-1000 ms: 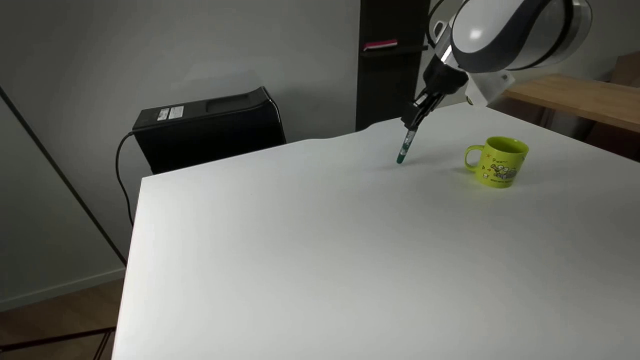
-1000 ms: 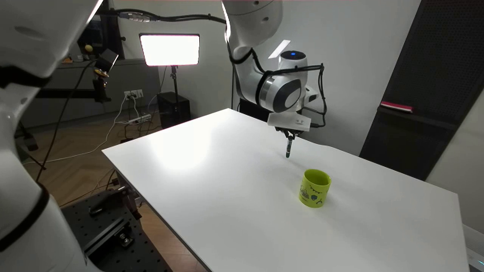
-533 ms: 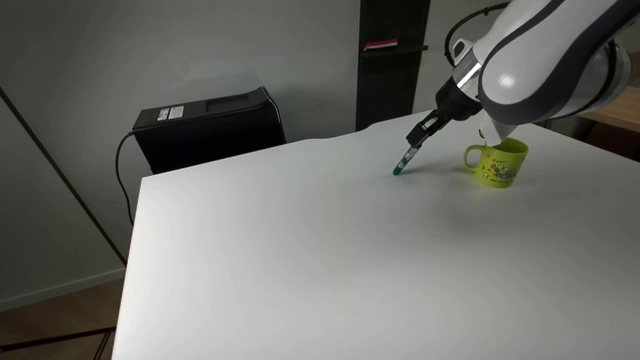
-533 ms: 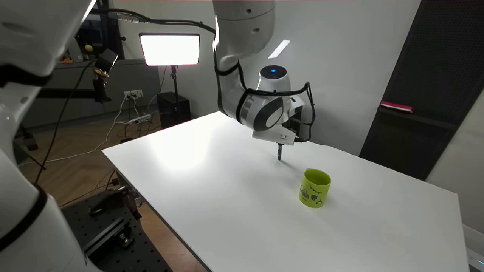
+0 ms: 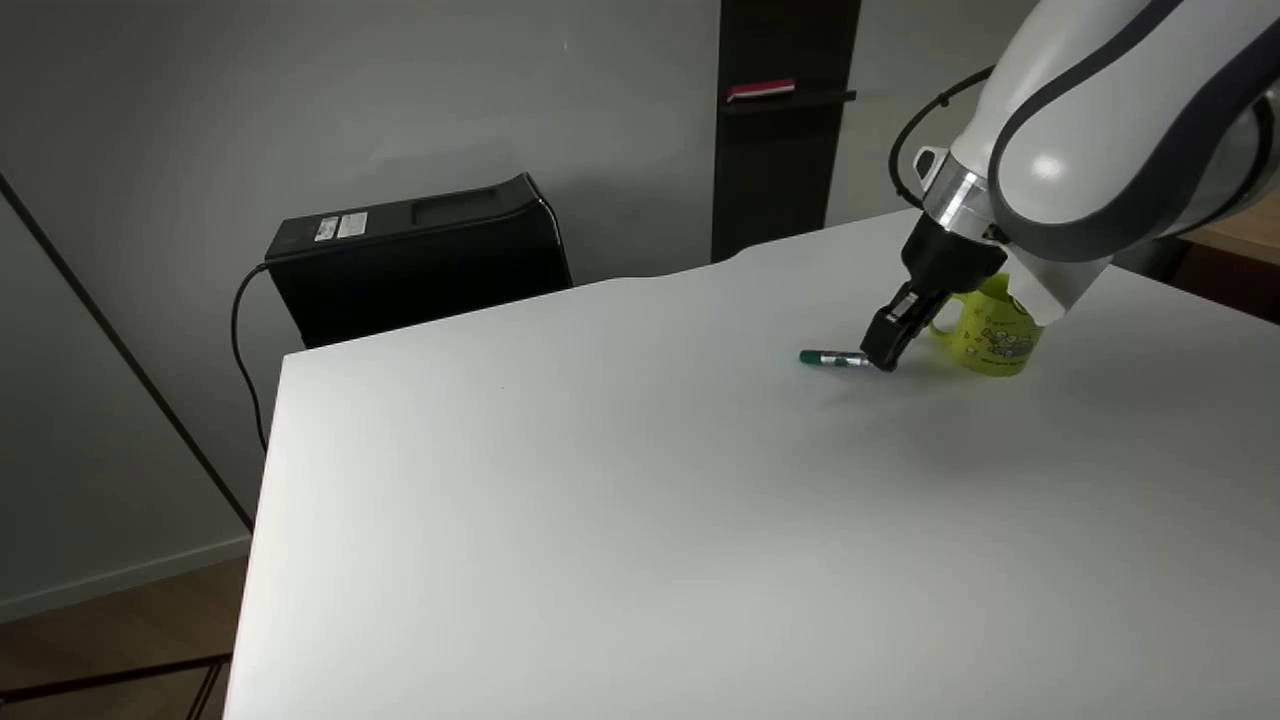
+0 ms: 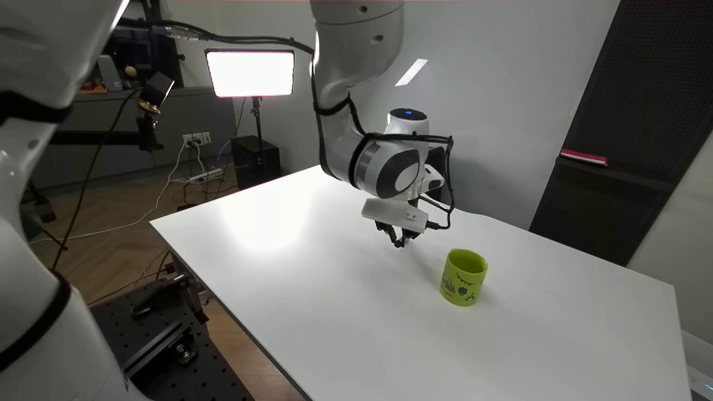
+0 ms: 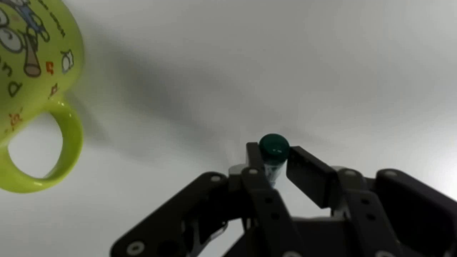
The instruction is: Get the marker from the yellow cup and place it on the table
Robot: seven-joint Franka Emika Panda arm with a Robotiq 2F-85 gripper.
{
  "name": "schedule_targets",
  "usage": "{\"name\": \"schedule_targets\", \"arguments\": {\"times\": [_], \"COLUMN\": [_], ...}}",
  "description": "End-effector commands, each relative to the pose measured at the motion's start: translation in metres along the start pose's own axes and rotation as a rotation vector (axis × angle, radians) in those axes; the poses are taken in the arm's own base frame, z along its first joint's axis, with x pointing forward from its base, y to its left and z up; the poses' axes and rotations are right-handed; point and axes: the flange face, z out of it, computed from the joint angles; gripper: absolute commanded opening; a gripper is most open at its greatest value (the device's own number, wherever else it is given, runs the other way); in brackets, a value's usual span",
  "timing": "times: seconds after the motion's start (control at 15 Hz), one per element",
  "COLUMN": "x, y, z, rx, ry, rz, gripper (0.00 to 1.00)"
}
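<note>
Marker (image 5: 835, 358), pinched by the hand (image 5: 881, 352), points leftward in an exterior view, almost level, with its green end foremost and a pale printed barrel behind. Whether it touches the white table (image 5: 560, 500) below, I cannot tell. To its right the hand slants downward from the robot arm (image 5: 1100, 150). Next comes the yellow-green mug (image 5: 995, 340), upright on the table, partly covered by the hand and arm, its handle turned toward the marker. Part of a wooden surface (image 5: 1250, 238) shows at the far right.

In an exterior view, from the left, a lit panel (image 6: 249, 73) glows well beyond the table; then the robot arm reaches down over it, with the hand near its surface. The mug stands farther right, apart from the hand, its mouth facing upward. Right of that, a red-and-white object (image 6: 584, 157) lies on the ledge of a dark cabinet (image 6: 629, 195).

At the left of the wrist view, the mug, printed with cartoon figures and small red motifs, is cut off by the edge, its handle ring lowermost. Right of centre, both fingertips (image 7: 254, 155) press against the sides of the marker's near end, also green, and a little of the barrel shows beneath.
</note>
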Motion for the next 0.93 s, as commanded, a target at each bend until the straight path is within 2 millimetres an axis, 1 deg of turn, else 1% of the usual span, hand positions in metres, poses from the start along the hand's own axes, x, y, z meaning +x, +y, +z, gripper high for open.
{"name": "schedule_targets", "arguments": {"times": [0.0,0.33,0.4,0.47,0.6,0.67,0.8,0.87], "x": [0.003,0.006,0.007,0.009,0.010,0.012,0.014,0.016], "y": [0.005,0.010,0.011,0.011,0.012,0.013,0.014,0.015], "z": [-0.006,-0.001,0.000,0.000,0.001,0.001,0.001,-0.001], "rx": [0.005,0.006,-0.001,0.002,0.001,0.001,0.006,0.009], "ry": [-0.187,-0.419,-0.452,-0.480,-0.521,-0.536,-0.561,-0.568], "rz": [0.059,0.097,0.107,0.111,0.121,0.126,0.130,0.127], "gripper": [0.07,0.07,0.33,0.52,0.65,0.73,0.84,0.92]}}
